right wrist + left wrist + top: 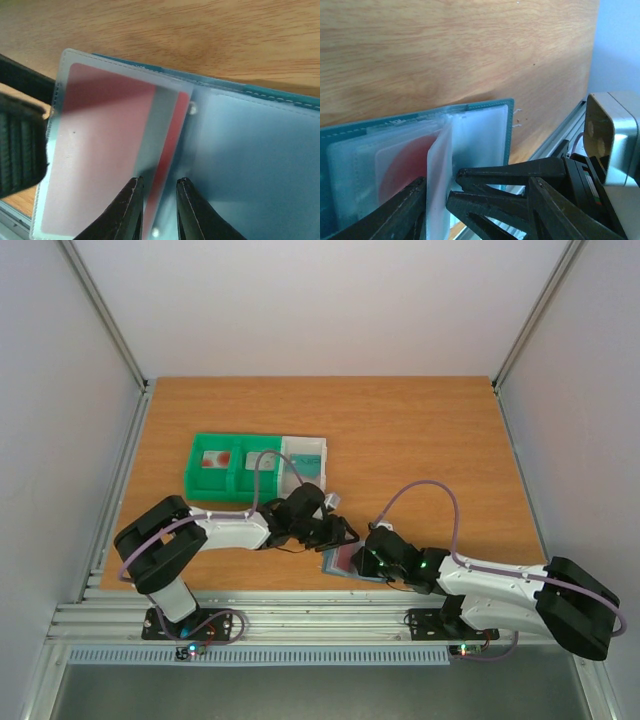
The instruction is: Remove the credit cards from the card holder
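Table (pixel 420 440) — wood; card holder (pixel 250 150) — frosted plastic.

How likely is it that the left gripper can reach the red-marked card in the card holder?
Probably yes: the left gripper straddles a raised sleeve of the open card holder, with the red-marked card beside it, though sleeved.

A: What is in front of the end effector (pixel 159 210)?
B: The card holder (pixel 260 150), open on the desk (pixel 175 35). A red card (pixel 100 145) sits in its clear sleeve (pixel 125 72), showing between the two fingers (pixel 131 207).
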`<move>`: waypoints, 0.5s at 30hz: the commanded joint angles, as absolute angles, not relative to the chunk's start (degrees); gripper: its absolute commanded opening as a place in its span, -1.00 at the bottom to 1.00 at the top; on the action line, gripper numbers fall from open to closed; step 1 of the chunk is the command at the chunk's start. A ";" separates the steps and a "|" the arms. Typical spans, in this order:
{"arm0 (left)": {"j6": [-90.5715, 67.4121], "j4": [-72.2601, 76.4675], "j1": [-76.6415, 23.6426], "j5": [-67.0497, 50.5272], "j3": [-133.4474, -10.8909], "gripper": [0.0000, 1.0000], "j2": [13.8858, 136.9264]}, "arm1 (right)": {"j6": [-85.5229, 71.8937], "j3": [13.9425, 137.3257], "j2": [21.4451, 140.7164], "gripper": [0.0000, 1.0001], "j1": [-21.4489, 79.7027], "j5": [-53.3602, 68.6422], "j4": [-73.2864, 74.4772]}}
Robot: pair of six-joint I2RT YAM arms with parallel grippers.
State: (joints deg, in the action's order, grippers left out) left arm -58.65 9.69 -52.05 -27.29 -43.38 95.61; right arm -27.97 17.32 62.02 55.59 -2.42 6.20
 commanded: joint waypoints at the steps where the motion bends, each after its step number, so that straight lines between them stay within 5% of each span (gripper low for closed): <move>1: -60.07 13.14 -53.02 -28.41 -43.07 0.06 93.63 | -25.87 17.87 58.93 -0.56 55.37 -5.47 10.66; 15: -63.15 17.68 -56.86 -29.82 -46.97 0.06 97.23 | -24.84 25.44 38.74 -0.41 55.38 -12.51 39.20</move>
